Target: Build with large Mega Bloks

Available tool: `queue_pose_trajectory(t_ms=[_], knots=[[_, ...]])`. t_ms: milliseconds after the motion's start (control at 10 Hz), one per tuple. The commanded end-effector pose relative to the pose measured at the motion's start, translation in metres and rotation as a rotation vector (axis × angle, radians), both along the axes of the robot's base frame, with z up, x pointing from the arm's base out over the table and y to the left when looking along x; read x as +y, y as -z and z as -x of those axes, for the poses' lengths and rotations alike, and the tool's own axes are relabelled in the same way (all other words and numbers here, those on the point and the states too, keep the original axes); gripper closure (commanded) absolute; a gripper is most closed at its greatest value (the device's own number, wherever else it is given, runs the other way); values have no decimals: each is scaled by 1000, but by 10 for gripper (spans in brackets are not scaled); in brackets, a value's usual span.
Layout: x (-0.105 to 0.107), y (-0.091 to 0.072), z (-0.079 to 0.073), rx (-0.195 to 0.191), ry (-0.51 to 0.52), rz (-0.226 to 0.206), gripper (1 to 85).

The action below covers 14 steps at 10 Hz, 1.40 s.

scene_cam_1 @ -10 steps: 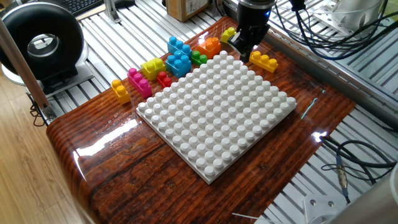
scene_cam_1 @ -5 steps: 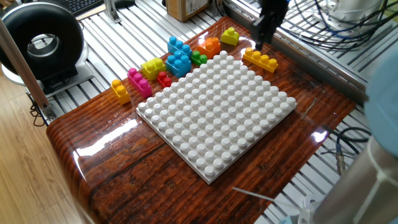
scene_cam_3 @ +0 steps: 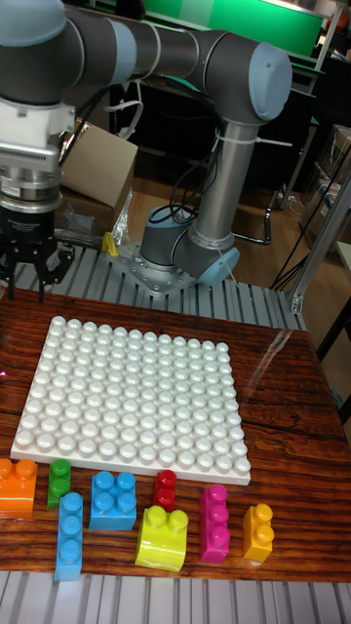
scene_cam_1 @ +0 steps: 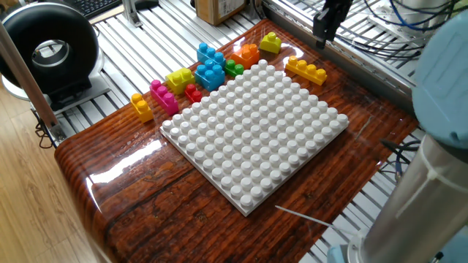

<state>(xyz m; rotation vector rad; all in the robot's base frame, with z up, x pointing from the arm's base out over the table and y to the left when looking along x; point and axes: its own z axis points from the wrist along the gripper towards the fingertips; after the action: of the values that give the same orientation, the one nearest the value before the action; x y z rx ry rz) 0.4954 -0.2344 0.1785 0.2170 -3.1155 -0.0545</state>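
The large Mega Bloks lie loose along the far edge of the white baseplate point(scene_cam_1: 256, 128). These are a long yellow-orange brick point(scene_cam_1: 306, 71), a small lime yellow one point(scene_cam_1: 270, 42), orange point(scene_cam_1: 246, 53), green point(scene_cam_1: 234, 68), two blue point(scene_cam_1: 210, 73), a bigger lime yellow point(scene_cam_1: 179, 78), red point(scene_cam_1: 193, 93), pink point(scene_cam_1: 164, 96) and a short yellow-orange point(scene_cam_1: 142, 107). My gripper point(scene_cam_1: 325, 28) hangs above the table's back edge, up and to the right of the long yellow-orange brick. In the tall fixed view the gripper point(scene_cam_3: 26, 281) is open, with nothing between its fingers.
A black round device point(scene_cam_1: 47, 51) stands at the left beside the table. A cardboard box point(scene_cam_1: 219, 9) and cables point(scene_cam_1: 380, 36) lie behind it. My own arm's pale link point(scene_cam_1: 439, 109) fills the right edge. The arm's base point(scene_cam_3: 185, 258) sits to the front right of the baseplate point(scene_cam_3: 136, 400).
My gripper has moved right, away from the lime yellow and long yellow-orange bricks. The arm's pale link has swung into the right side of the view.
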Motion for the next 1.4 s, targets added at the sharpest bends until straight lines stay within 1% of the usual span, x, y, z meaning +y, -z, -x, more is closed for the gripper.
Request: queue_pose_trajectory(t_ms=[0,100,200,300,500,600,700,800,900,1000,1100,1200,1300], knots=[[-11,0,-7,-24,47,-13,503],[-17,0,-6,-20,112,9,613],[-26,0,0,3,193,46,767],[-32,0,6,26,264,76,847],[-28,0,-1,0,305,55,847],[-21,0,-4,-6,289,29,847],[-13,0,-4,-6,237,-4,843],[-10,0,-12,-36,161,-17,803],[-10,0,-10,-34,90,-18,633],[-8,-1,-15,-52,63,-26,507],[-25,5,-18,-53,51,-15,480],[-37,7,-16,-47,41,-3,457],[-42,9,-15,-46,26,-10,437]])
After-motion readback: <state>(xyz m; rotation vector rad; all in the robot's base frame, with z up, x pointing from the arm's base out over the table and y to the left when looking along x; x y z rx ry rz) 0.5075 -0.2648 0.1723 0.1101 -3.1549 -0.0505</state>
